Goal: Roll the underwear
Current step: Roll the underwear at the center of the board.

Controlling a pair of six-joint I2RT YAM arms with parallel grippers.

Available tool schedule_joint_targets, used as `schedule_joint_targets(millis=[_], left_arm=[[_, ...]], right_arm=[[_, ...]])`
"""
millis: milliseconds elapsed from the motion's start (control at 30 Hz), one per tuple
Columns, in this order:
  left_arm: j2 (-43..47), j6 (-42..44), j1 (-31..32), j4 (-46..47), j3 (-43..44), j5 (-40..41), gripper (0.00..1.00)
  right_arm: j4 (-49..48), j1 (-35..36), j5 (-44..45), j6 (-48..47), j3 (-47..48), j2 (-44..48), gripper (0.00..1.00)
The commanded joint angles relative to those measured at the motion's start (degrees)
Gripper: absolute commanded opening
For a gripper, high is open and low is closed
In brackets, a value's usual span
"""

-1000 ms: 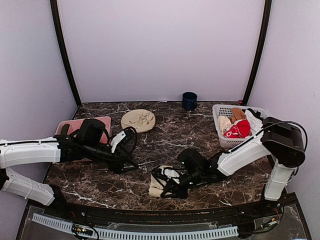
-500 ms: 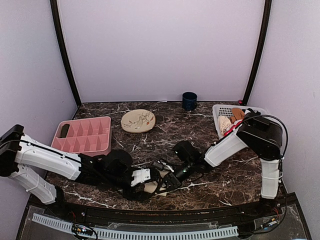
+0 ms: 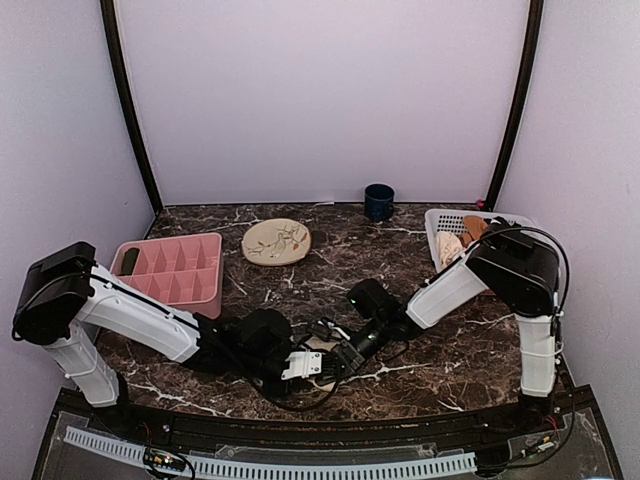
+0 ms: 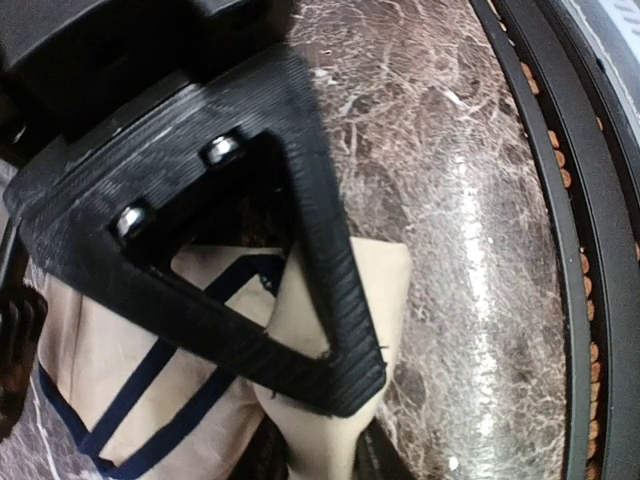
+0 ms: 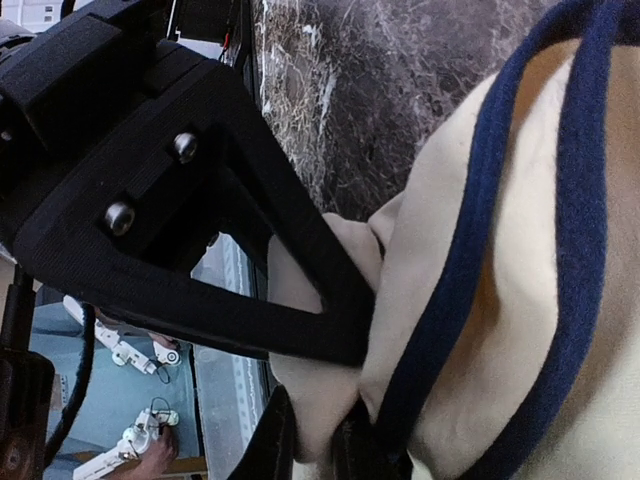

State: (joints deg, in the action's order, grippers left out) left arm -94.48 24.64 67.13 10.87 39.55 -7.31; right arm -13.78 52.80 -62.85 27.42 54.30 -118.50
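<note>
Cream underwear (image 4: 95,345), dark veined table (image 3: 330,262)
Underwear trim navy; table brown, white-veined; tray (image 3: 170,270) at 9 o'clock pink; plate (image 3: 277,241) at 11 beige, leaf-patterned.

- the underwear (image 4: 110,350): soft matt cream cloth, dark woven trim
- table (image 4: 440,150): glossy dark marble-look top, white veins
- left gripper (image 4: 320,440): matt black plastic, finely ribbed, shiny metal screws (image 4: 222,150)
- tray (image 3: 165,298): smooth pink plastic

Open marble tabletop (image 3: 340,262) between pink tray (image 3: 168,243) and basket (image 3: 445,216); plate (image 3: 277,241) and mug (image 3: 379,202) at back
</note>
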Motion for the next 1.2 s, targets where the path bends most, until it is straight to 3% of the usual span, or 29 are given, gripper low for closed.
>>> schedule_joint_targets(millis=[0,100,233,400,567,867,1100,1167], left_arm=[[-2.84,-0.44,0.37,-6.02,0.57,-2.27,0.19],[-3.25,-2.84,0.44,-7.8,0.38,-3.95,0.11],[-3.77,-5.09,-0.27,-12.09,2.28,-9.94,0.04],[-9.32,-10.51,-6.55,-21.71,9.26,-29.86,0.03],[-16.84,-14.46,-11.74,-26.46,13.62,-45.28,0.01],[-25.89,-17.34,-15.76,-31.75,20.36,-53.41,0.01],[-30.0,-16.94,-16.49,-34.67,23.42,-54.65,0.02],[-30.79,-17.36,-16.51,-34.53,23.99,-55.04,0.02]], right_arm=[[-0.94,-1.45,-0.43,0.54,0.21,1.52,0.0],[1.72,-1.59,2.1,-2.72,0.55,3.98,0.16],[5.79,-1.99,10.25,-9.15,-1.45,10.23,0.28],[8.05,-1.79,23.47,-18.6,-8.23,21.39,0.38],[10.71,0.47,34.15,-26.49,-13.38,29.78,0.38],[8.49,11.57,47.37,-31.69,-20.81,41.55,0.4],[7.55,17.54,51.26,-33.19,-15.35,34.39,0.42],[7.66,18.79,52.94,-39.46,-13.19,31.55,0.43]])
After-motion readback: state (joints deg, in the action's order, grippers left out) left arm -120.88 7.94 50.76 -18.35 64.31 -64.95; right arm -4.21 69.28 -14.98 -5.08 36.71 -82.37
